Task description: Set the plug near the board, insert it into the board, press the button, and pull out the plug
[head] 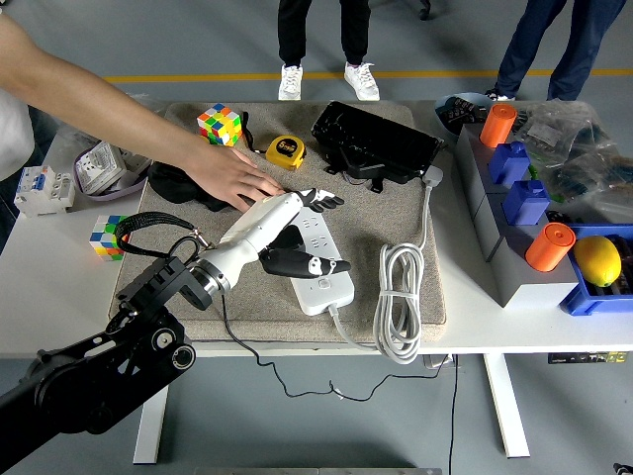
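Left hand (297, 233): white and black, reaching in from the lower left over the power strip (318, 259). Fingers spread apart, upper ones pointing right, past the strip's edge, thumb low over its middle. Whether anything sits in its palm cannot be told.

Power strip: white, lying diagonally on the grey mat (396, 213), its far end under the robot's hand and the person's hand (233, 178). Its white cable (400, 302) lies coiled just beside it on the right.

Plug: black adapter, partly visible between the left hand's thumb and fingers. A thin black cord (237, 341) runs from beneath the robot's wrist over the table's near edge.

Person's hand: reaching from the upper left, palm down on the mat, pressing at the strip's far end.

Other items: two colour cubes, one on the mat (219, 125), one on the table (110, 237) at left; yellow tape measure (286, 151); black case (376, 142); two orange cylinders on grey blocks at right; a lemon (596, 260) in a blue bin.

Right arm: out of view.
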Controlling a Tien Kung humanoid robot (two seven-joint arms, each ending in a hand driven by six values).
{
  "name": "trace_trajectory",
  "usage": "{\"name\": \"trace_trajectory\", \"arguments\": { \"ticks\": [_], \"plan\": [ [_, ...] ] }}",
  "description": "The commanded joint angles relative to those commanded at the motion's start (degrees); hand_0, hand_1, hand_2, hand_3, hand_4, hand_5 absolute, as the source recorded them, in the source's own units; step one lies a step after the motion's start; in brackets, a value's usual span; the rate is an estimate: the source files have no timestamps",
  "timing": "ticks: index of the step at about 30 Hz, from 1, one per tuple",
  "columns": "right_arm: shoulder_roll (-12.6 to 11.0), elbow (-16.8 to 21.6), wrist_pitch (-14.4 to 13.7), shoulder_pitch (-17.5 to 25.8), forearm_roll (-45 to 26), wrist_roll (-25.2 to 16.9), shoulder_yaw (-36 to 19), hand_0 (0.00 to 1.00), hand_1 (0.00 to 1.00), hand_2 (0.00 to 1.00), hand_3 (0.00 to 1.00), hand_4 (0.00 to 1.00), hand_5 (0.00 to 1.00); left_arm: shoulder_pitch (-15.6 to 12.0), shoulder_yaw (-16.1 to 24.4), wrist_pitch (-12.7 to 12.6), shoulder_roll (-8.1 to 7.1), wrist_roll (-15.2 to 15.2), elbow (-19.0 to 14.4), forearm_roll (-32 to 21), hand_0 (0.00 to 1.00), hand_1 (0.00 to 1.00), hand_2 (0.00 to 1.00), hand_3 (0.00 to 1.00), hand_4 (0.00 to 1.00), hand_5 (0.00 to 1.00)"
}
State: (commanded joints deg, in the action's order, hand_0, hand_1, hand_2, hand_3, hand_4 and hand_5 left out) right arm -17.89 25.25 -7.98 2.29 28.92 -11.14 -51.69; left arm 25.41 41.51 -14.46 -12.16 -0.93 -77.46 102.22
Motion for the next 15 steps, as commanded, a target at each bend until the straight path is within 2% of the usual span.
{"name": "trace_trajectory", "arguments": {
  "ticks": [3, 4, 6, 9, 10, 15],
  "plan": [
    [0.0, 0.0, 0.0, 0.0, 0.0, 0.0, 0.1, 0.600, 0.604, 0.553, 0.545, 0.752, 0.240, 0.4, -0.2, -1.4, 0.35, -0.7, 1.6, 1.5, 0.735, 0.771, 0.811, 0.808, 0.998, 0.466],
    [-0.1, 0.0, 0.0, -0.1, 0.0, 0.0, 0.1, 0.600, 0.605, 0.552, 0.545, 0.751, 0.237, 0.6, -0.2, -2.0, 0.54, -1.2, 2.4, 2.4, 0.683, 0.693, 0.763, 0.790, 0.998, 0.446],
    [-0.1, 0.0, 0.0, 0.0, 0.0, 0.0, 0.1, 0.600, 0.605, 0.552, 0.545, 0.751, 0.237, 0.9, -0.4, -2.7, 0.80, -2.1, 3.4, 3.4, 0.683, 0.693, 0.763, 0.790, 0.998, 0.446],
    [-0.2, 0.0, 0.0, 0.0, -0.1, 0.0, 0.1, 0.600, 0.605, 0.552, 0.545, 0.751, 0.237, 1.4, -0.4, -3.0, 1.23, -3.2, 5.0, 4.1, 0.683, 0.693, 0.763, 0.790, 0.998, 0.446],
    [-0.3, 0.0, 0.0, 0.0, -0.1, 0.0, 0.1, 0.600, 0.604, 0.552, 0.544, 0.751, 0.236, 1.5, -0.5, -3.0, 1.38, -3.7, 5.5, 4.5, 0.638, 0.665, 0.716, 0.757, 0.998, 0.458],
    [-0.4, 0.1, 0.0, 0.1, -0.1, -0.1, 0.3, 0.600, 0.604, 0.552, 0.544, 0.751, 0.236, 1.9, -0.8, -2.8, 2.19, -5.7, 8.0, 5.4, 0.638, 0.665, 0.716, 0.757, 0.998, 0.458]
  ]
}}
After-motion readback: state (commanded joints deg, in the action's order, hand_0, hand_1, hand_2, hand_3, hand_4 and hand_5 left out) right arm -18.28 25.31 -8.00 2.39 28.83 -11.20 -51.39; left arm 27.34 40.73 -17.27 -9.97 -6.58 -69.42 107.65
